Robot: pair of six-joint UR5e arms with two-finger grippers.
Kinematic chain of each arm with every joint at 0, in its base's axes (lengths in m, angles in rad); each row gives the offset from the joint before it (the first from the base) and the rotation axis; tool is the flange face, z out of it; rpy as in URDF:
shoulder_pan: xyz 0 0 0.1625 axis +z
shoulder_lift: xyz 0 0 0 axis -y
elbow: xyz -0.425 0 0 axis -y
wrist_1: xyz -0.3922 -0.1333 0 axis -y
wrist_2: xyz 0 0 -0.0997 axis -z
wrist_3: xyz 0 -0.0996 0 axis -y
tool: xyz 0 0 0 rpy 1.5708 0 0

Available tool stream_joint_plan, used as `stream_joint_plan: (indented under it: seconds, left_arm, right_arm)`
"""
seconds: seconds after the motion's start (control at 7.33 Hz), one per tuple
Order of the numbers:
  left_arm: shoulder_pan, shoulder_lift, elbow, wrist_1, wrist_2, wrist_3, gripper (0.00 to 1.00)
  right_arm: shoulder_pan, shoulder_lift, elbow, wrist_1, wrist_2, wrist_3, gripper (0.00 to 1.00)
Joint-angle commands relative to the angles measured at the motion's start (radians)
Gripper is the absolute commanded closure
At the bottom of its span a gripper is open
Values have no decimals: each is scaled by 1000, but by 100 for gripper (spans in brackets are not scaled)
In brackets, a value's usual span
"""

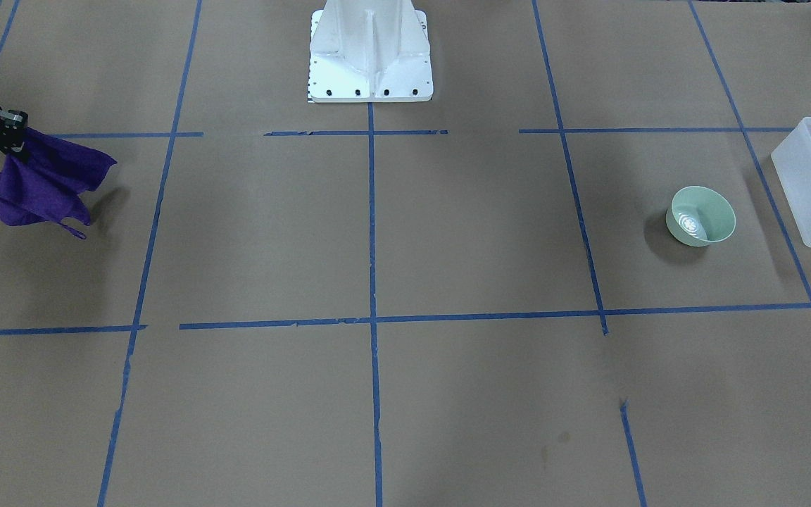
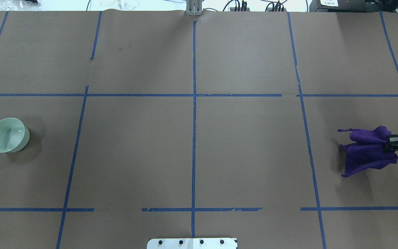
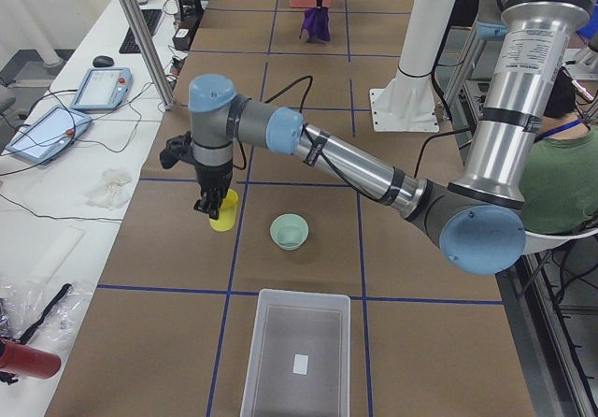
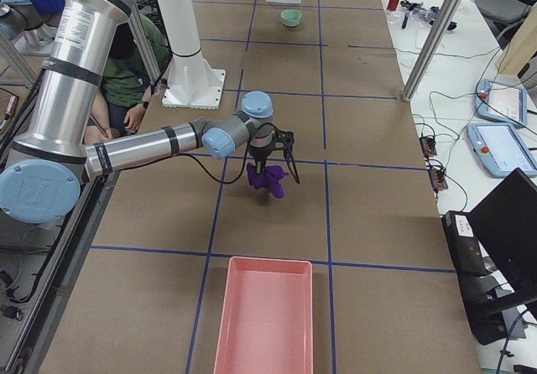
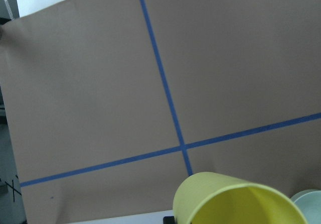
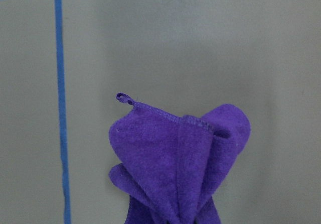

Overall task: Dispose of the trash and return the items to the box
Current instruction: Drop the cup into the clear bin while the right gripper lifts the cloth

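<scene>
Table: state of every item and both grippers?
Yellow plastic tumbler cup: upright, left gripper at its rim, grip unclear.
Pale mint-green bowl: upright, empty, on table.
Translucent white plastic box: open, empty.
Purple cloth: bunched, hanging from shut right gripper.
Pink rectangular tray: empty.

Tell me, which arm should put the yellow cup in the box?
Left. The left hand is right at the yellow cup, near the box. The right hand is far off at the other end, busy holding the purple cloth.
</scene>
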Motion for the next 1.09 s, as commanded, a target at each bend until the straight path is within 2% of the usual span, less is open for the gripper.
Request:
stream_joint_plan:
  seconds: [0.0, 0.14, 0.27, 0.41, 0.55, 0.68, 0.82, 0.95]
  left_arm:
    - [-88, 82, 113, -57, -33, 43, 100]
    - [-123, 102, 175, -90, -50, 93, 100]
    - [-124, 145, 197, -138, -52, 86, 100]
    - [-124, 200, 205, -197, -88, 67, 100]
    - [-124, 277, 196, -285, -173, 9, 100]
    - [-118, 349, 201, -442, -200, -82, 100]
    - [-113, 380, 201, -518, -200, -150, 100]
    - [-98, 389, 205, -529, -202, -155, 100]
  right_arm:
    - [148, 90, 21, -79, 158, -1, 100]
    - [200, 143, 26, -132, 201, -4, 100]
    - [231, 167, 32, -168, 208, -9, 100]
    - [250, 169, 35, -170, 208, -12, 100]
    - [263, 169, 32, -171, 206, -36, 100]
    - [291, 170, 35, -235, 205, -125, 100]
    - [328, 172, 34, -304, 205, -246, 100]
    - [364, 175, 34, -364, 202, -343, 100]
